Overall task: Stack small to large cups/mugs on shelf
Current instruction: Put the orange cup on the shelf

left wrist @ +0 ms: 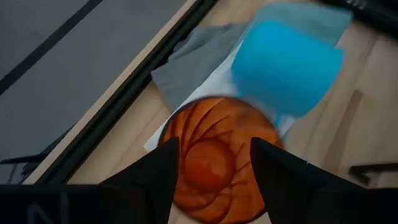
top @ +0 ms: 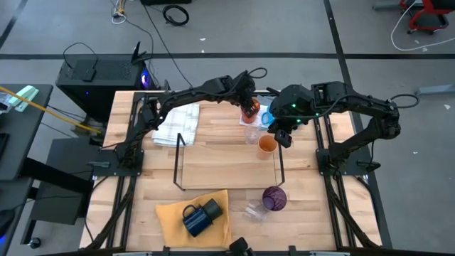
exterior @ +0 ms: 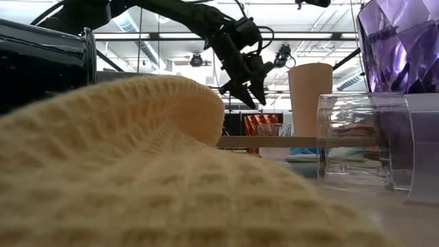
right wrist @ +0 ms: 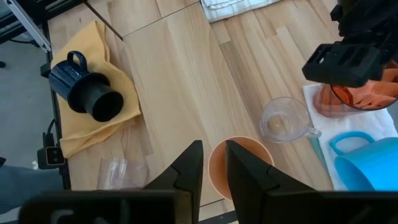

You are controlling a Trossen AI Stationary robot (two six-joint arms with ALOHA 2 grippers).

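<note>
My left gripper (left wrist: 214,146) is open and hangs above a ribbed orange cup (left wrist: 214,168), one finger over each side of its rim; the low view shows the gripper (exterior: 247,86) clear above the cup (exterior: 259,125). That cup stands on a pale cloth beside the blue mug (left wrist: 286,68). My right gripper (right wrist: 214,146), fingers a narrow gap apart, hovers over a plain orange cup (right wrist: 255,148). The plain cup stands upright on the shelf (top: 220,160) at its right end (exterior: 310,96). A clear handled glass (right wrist: 283,121) stands just beyond the shelf's far edge.
A purple cup (top: 274,198) and a fallen clear glass (top: 254,210) lie near the table's front right. A navy mug (right wrist: 71,71) and a black cup (right wrist: 102,102) lie on a yellow cloth (top: 174,217). A white cloth (top: 178,121) lies behind the shelf's left end.
</note>
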